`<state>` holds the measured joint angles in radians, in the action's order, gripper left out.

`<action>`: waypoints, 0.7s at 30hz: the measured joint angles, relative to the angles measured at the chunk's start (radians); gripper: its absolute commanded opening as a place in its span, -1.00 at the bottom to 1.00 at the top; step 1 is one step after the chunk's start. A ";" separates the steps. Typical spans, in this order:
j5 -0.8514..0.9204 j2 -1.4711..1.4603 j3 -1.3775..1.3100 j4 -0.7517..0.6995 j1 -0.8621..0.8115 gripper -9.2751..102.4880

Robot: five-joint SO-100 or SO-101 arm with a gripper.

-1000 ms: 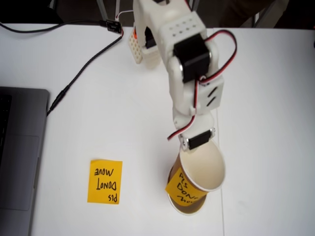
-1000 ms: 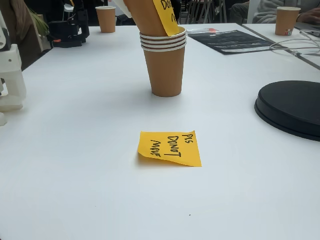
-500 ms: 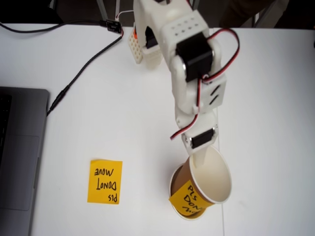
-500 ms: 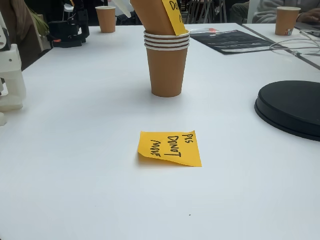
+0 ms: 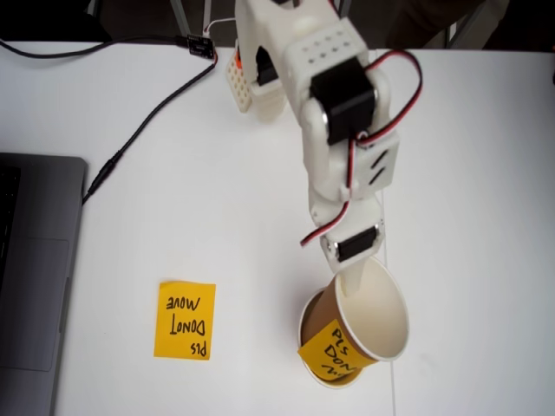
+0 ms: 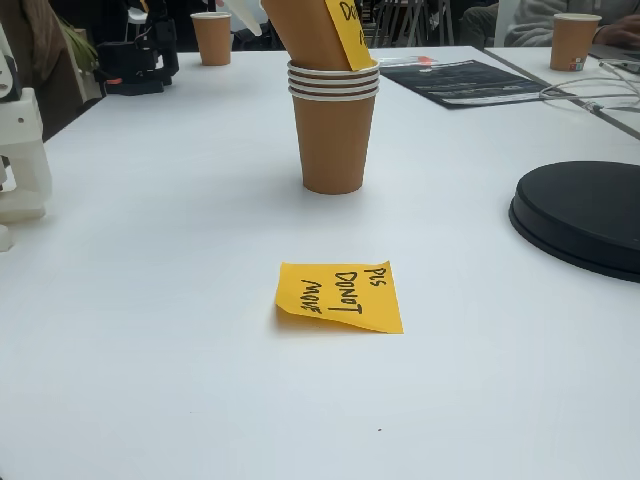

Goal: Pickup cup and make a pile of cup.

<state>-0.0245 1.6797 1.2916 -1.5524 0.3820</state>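
The cup (image 5: 379,309), brown outside and white inside, leans tilted with its base down inside the pile of cup (image 5: 303,334). An orange handwritten note (image 5: 333,354) sticks to its side. My gripper (image 5: 349,286) is part open at the cup's near rim, one white finger reaching inside the cup. In the low fixed view the tilted cup (image 6: 303,30) with its note (image 6: 349,24) pokes out of the pile (image 6: 334,140), which stands upright on the table and shows four nested rims.
A loose orange sticky note (image 5: 185,319) (image 6: 340,296) lies flat on the white table. A laptop (image 5: 35,277) sits at the left edge, with a black cable (image 5: 147,121) behind it. A black round disc (image 6: 585,215) and two far cups (image 6: 211,38) (image 6: 575,40) stand on the table.
Over the last second the arm carried the noted cup slightly to the right; the pile shifted slightly. In the last half second nothing moved.
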 measured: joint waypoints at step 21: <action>0.000 0.000 0.078 0.000 0.000 -0.54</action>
<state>-0.0245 1.6797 1.3698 -1.5524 0.3820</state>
